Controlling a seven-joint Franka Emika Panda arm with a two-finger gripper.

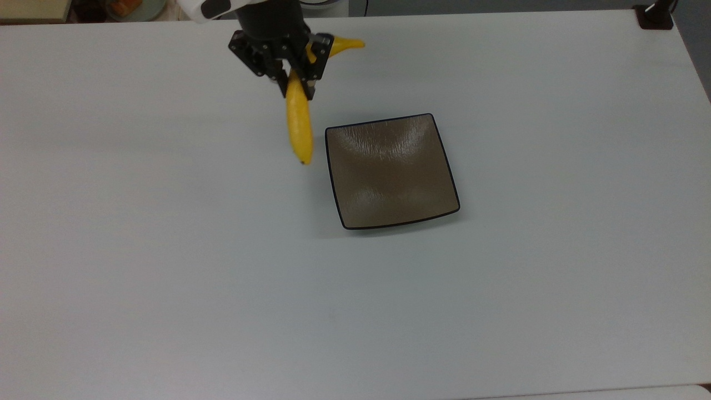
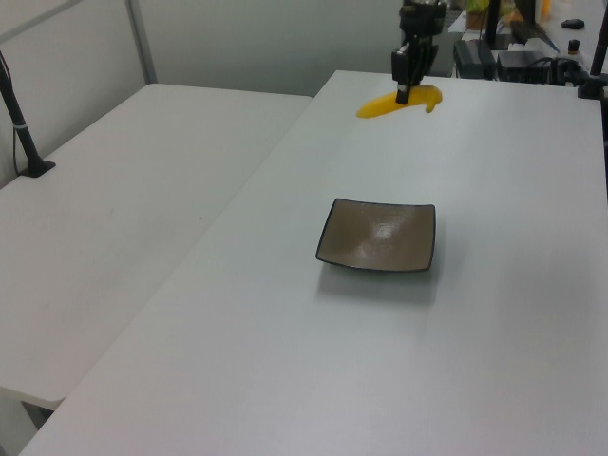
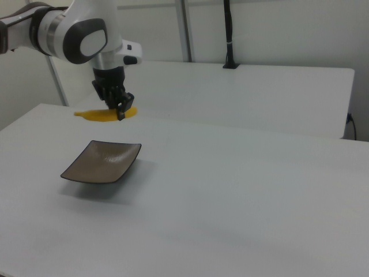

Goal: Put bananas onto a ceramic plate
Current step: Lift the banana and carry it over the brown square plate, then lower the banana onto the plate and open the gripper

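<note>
Banana between clamped jaws

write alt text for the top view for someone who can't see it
A robot gripper holds a yellow banana in the air above a white table, just beyond the top view's left edge of a square grey-brown plate. The plate has nothing on it.

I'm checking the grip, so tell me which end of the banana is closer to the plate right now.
The long blunt end of the banana, hanging beside the plate; the pointed stem end sticks out past the gripper.
</note>
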